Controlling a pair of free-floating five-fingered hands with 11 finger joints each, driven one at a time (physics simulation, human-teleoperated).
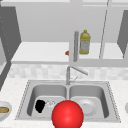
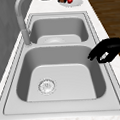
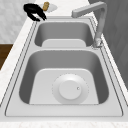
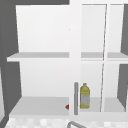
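Note:
My left hand (image 1: 40,105) shows black against the left basin (image 1: 47,95), beside its drain (image 1: 50,103). In the left side view the left hand (image 2: 108,51) hovers over that basin's front rim, fingers relaxed and bent downward, holding nothing. From the right side, the left hand (image 3: 34,11) sits at the far basin's front corner, near a dish with a brown item (image 3: 46,6). A big red ball (image 1: 67,115) fills the bottom centre of the front view, overlapping the sink's front edge. A round white plate (image 3: 70,88) lies in the right basin.
The faucet (image 1: 68,75) rises behind the divider, spout angled right. A bowl with brown food (image 1: 3,110) sits on the left counter. A dish with a small red item (image 2: 70,0) is on the right counter. A yellow bottle (image 4: 85,96) stands on the shelf behind the glass door.

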